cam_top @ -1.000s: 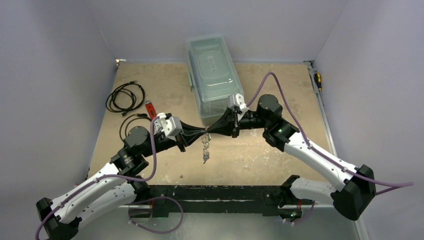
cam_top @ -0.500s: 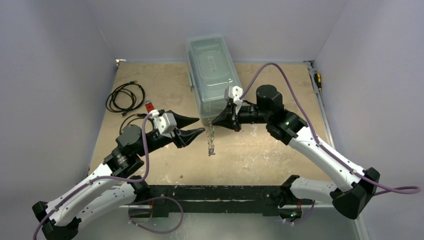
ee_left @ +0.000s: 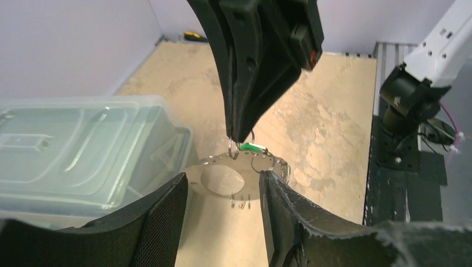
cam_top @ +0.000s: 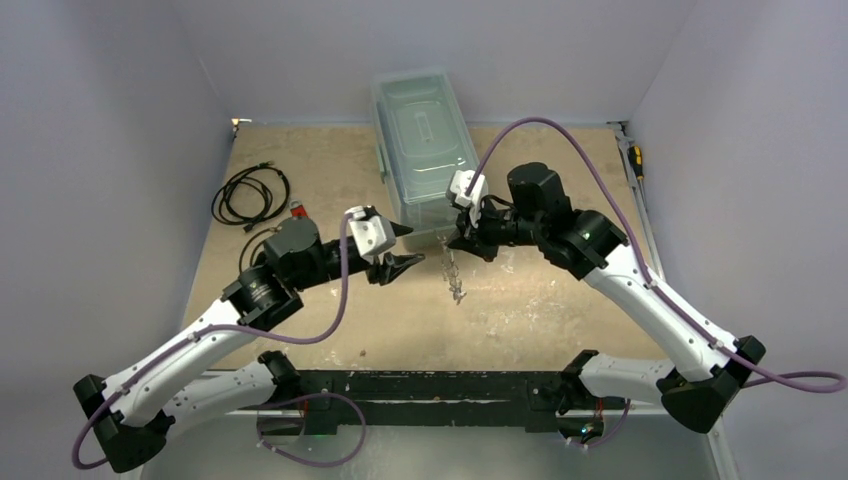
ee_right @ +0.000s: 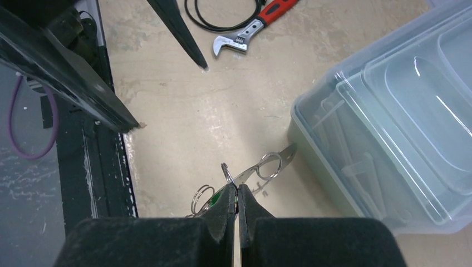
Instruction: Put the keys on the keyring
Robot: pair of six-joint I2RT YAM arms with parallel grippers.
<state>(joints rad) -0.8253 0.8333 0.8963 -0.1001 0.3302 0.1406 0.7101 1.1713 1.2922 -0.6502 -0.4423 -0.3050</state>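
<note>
Sandy, scuffed surface (cam_top: 330,160) inside a pale-walled cell. Clear lidded plastic box (cam_top: 425,140) at the far middle; black coiled cables (cam_top: 250,193) and a red-handled adjustable wrench (ee_right: 253,25) at far left.

Right end effector (cam_top: 453,241): clamped shut on the large, thin, silvery oval keyring (cam_top: 456,280), which hangs free under it, above the surface and just in front of the box. The wrist views put the pinch at the ring's edge, by a small wire ring (ee_left: 234,148), with the tiny green-headed key (ee_left: 253,147) right beside it. Cannot tell whether that key is fully threaded. Blue-headed key: not found in any view.

Left end effector (cam_top: 416,245): jaws apart at middling width, holding nothing, just left of the hanging keyring and not touching it. From its own camera the flat crescent band (ee_left: 222,179) shows framed between its two pads (ee_left: 167,217).

Judgement on the step: you look to be lining up the left for a hold on the ring. To do it well:
- Leave the right grip alone; the ring is thin and will likely swing if you jog it.
- Come in slow and level, pads square to the flat band rather than the dangling rings.
- Close only once the band sits between both pads; a hold on one wire ring would let everything twist.
- Mind the green-headed key: a nudge there could knock it loose.
</note>
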